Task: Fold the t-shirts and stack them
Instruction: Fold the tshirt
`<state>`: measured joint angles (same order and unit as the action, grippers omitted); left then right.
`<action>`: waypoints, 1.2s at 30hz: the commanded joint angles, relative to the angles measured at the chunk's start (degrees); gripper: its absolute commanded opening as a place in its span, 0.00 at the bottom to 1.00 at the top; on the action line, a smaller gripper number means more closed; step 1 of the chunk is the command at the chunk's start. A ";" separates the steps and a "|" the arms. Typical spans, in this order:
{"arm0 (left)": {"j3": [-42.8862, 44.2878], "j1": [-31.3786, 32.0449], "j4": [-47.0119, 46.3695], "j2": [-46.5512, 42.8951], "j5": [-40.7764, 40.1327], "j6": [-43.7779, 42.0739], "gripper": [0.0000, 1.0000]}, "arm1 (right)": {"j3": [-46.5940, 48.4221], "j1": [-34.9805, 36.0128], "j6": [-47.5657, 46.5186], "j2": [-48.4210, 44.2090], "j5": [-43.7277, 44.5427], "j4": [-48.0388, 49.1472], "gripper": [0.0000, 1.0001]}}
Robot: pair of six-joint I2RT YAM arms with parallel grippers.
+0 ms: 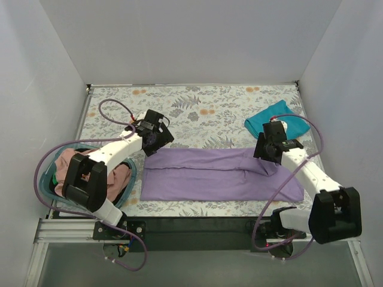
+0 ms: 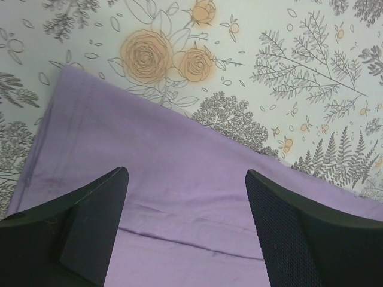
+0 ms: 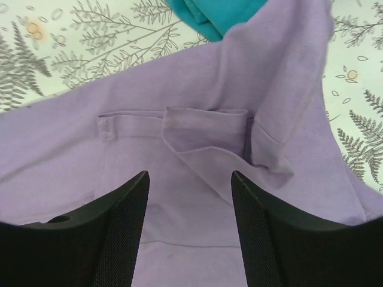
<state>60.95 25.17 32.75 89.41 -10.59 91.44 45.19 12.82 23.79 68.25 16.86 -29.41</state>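
A lavender-purple t-shirt (image 1: 215,174) lies folded into a long strip across the near middle of the floral table. My left gripper (image 1: 157,139) is open and empty above its far left corner; the left wrist view shows the purple cloth (image 2: 179,179) between the spread fingers. My right gripper (image 1: 267,156) is open and empty above the shirt's right end, where the cloth (image 3: 197,149) is creased and folded over. A folded teal-blue t-shirt (image 1: 272,121) lies at the back right and shows in the right wrist view (image 3: 215,15). Dusty pink t-shirts (image 1: 116,176) lie in the basket.
A round teal plastic basket (image 1: 133,173) stands at the near left under the left arm. White walls close in the table on three sides. A black rail (image 1: 197,226) runs along the near edge by the arm bases.
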 commanded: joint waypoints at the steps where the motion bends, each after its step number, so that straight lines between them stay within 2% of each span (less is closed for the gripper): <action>1: 2.33 1.98 0.03 1.47 1.27 0.58 0.79 | 3.06 0.72 -1.55 5.13 3.79 2.16 0.63; 4: 1.90 3.13 -0.49 3.40 1.97 0.93 0.80 | 3.68 0.72 -1.12 10.32 6.33 2.34 0.54; 5: 0.76 3.05 -0.93 3.93 2.50 0.85 0.80 | 3.85 0.72 -0.25 12.07 8.60 2.16 0.42; 7: -0.39 3.05 -1.81 5.33 2.77 0.93 0.80 | 3.94 0.72 1.42 12.79 11.07 0.94 0.31; 8: -1.61 3.04 -1.82 5.86 2.42 1.11 0.80 | 3.68 0.72 2.91 12.53 12.91 0.58 0.18; 11: -3.90 3.04 -2.34 7.36 2.42 1.37 0.80 | 2.71 0.54 4.94 9.38 15.99 -0.30 0.07; 13: -5.31 3.05 -2.34 8.15 1.36 1.72 0.80 | 1.31 0.02 6.61 6.04 17.58 -1.34 0.01; 17: -8.12 3.13 -2.17 8.15 0.31 3.04 0.80 | -3.51 -3.40 10.22 -2.22 18.47 -4.51 0.01; 20: -9.44 3.05 -1.91 7.45 -0.48 3.57 0.80 | -9.23 -10.34 10.58 -10.48 13.65 -4.87 0.01; 21: -9.62 3.13 -1.73 7.19 -0.83 3.75 0.80 | -10.37 -14.97 10.05 -12.24 11.81 -4.96 0.01; 24: -9.53 3.05 -0.76 6.40 -1.80 3.75 0.80 | -14.86 -20.27 9.70 -17.79 7.66 -5.04 0.01; 26: -9.36 3.04 0.64 5.87 -3.64 4.10 0.80 | -16.88 -21.86 11.10 -20.25 8.10 -5.22 0.15; 27: -9.27 3.13 1.08 5.43 -4.26 4.10 0.80 | -16.80 -22.05 11.36 -20.52 7.49 -5.31 0.26; 28: -9.18 3.13 1.43 5.25 -5.05 4.19 0.81 | -16.71 -22.22 11.28 -20.52 5.05 -5.22 0.47; 30: -9.09 3.13 2.23 4.47 -5.32 4.36 0.81 | -16.71 -22.31 12.24 -20.09 3.62 -5.22 0.62; 31: -9.09 3.13 2.31 4.20 -5.23 4.19 0.81 | -16.54 -22.31 12.33 -19.39 3.01 -5.22 0.81; 32: -9.01 3.13 2.49 4.02 -5.32 4.10 0.82 | -15.67 -22.31 11.46 -18.95 2.83 -5.39 0.89; 34: -8.83 3.13 2.84 3.50 -5.76 4.19 0.82 | -14.00 -22.22 9.70 -18.42 1.17 -5.66 0.98; 36: -8.48 3.04 3.28 3.15 -5.93 4.27 0.83 | -10.75 -22.31 7.08 -18.59 0.63 -5.57 0.99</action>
<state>54.13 28.51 29.63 93.60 -13.10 95.85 29.15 -9.28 33.80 49.91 19.88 -36.01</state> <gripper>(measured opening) 0.820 0.983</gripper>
